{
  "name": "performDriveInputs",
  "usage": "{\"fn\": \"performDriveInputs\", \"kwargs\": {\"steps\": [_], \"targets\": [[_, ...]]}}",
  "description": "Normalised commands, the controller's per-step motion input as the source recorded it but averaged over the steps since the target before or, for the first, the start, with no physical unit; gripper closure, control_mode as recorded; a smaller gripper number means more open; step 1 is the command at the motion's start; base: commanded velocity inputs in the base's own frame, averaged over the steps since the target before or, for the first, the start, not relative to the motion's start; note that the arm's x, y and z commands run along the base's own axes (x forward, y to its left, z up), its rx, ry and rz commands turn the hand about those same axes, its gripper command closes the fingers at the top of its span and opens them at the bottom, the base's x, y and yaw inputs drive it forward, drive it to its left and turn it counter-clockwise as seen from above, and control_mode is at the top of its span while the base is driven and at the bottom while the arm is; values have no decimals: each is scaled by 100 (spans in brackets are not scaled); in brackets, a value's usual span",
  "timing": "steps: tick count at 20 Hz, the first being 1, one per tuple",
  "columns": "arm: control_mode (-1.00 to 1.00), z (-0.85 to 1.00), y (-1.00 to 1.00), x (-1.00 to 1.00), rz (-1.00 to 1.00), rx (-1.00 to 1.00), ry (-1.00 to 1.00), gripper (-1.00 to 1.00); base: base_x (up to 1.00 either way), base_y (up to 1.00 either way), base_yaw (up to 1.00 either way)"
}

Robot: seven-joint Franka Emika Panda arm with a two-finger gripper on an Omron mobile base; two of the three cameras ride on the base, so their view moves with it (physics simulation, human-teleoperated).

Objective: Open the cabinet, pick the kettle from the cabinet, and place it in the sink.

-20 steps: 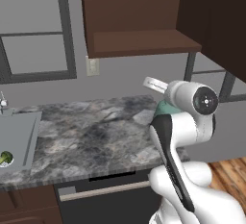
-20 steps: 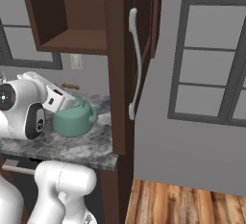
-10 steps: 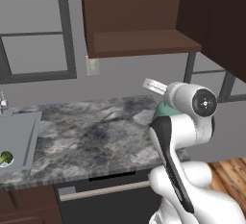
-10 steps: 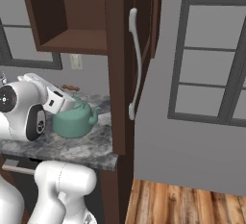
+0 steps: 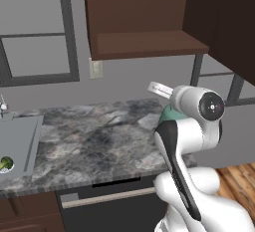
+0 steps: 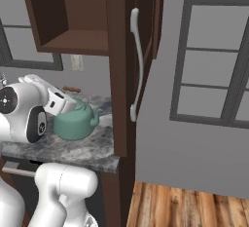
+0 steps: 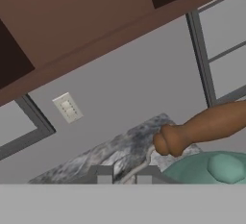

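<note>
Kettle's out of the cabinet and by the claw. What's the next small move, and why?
Probably carry the kettle left along the counter toward the sink. The cabinet stands open, the kettle is just above the counter at the claw, and the sink lies far to the left. Whether the claw is clamped on it I cannot tell.

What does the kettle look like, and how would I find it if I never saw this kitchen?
Look under the open dark brown cabinet to the grey marbled counter below it. Near the counter's end, beside the tall open cabinet door, sits the kettle, right by the robot's white hand. It is round and teal-green with a short spout, the only green thing on that side; the little green broccoli lies in the sink.
</note>
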Motion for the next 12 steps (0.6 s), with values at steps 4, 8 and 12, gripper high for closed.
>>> {"fn": "performDriveInputs", "kwargs": {"steps": [4,8,12], "targets": [[-100,0,0,0,0,0,0,100,0,0,0],[100,0,0,0,0,0,0,100,0,0,0],[100,0,0,0,0,0,0,100,0,0,0]]}}
